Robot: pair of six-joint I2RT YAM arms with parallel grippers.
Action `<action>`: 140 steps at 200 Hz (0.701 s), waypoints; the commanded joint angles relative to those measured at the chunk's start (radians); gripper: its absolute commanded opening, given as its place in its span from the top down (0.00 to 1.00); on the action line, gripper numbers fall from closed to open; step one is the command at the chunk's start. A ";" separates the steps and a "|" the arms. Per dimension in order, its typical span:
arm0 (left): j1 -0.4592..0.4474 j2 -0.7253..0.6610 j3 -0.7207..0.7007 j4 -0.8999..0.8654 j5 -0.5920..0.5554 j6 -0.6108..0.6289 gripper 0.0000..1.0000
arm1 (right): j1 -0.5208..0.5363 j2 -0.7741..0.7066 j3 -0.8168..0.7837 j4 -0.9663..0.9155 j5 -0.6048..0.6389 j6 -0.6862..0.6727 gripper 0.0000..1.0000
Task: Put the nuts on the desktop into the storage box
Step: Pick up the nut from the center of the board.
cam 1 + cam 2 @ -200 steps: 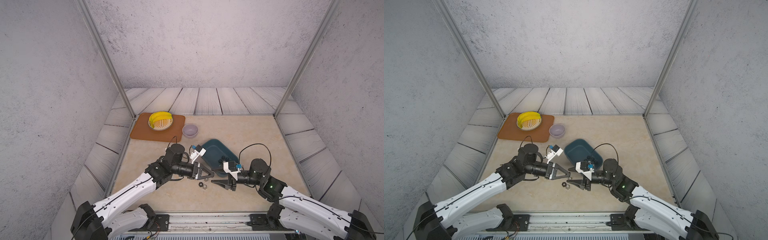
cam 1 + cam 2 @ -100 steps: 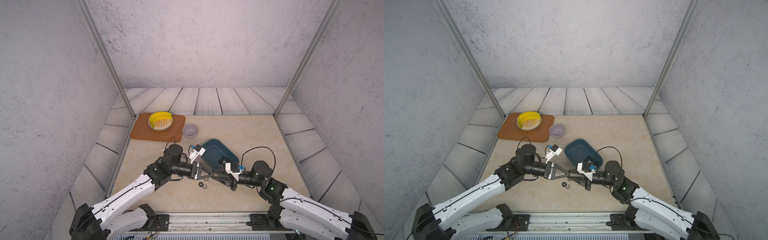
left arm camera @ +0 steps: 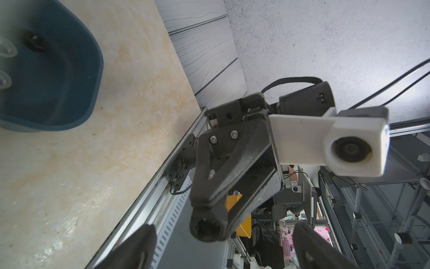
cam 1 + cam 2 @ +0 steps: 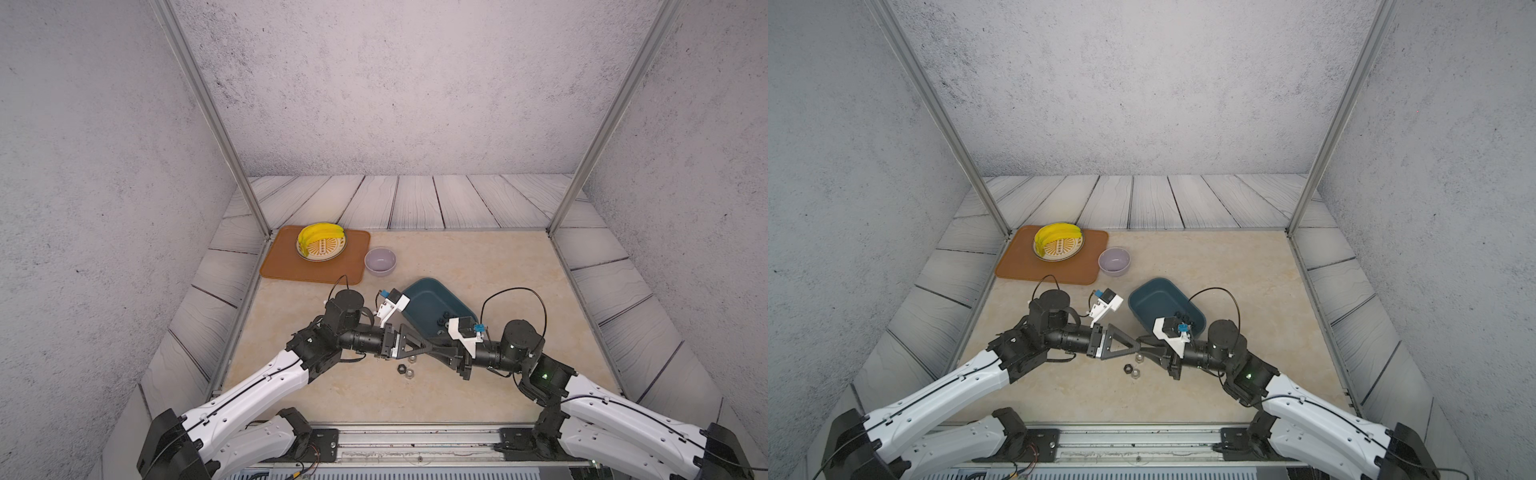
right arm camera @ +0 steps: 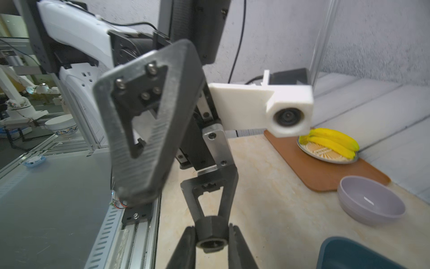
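Black hexagonal metal nut (image 5: 210, 235) is pinched in the right tool (image 5: 211, 233), in the lower centre of both top views. The left tool (image 3: 223, 246) is spread wide. Loose small nuts (image 4: 401, 368) are seen on the beige marble table (image 4: 478, 266), below the dark teal plastic storage box (image 4: 428, 297).

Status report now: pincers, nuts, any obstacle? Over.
Left pincer open. Right pincer shut on black nut. Three loose nuts visible on desktop. Way to storage box free.

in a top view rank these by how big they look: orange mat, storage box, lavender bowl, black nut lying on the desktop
1. orange mat
2. storage box, partly hidden
3. lavender bowl
4. black nut, by far the smallest
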 commanded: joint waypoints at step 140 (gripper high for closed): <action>0.039 -0.002 0.103 -0.512 -0.378 0.311 0.02 | -0.066 0.536 0.647 -0.965 0.615 0.078 0.84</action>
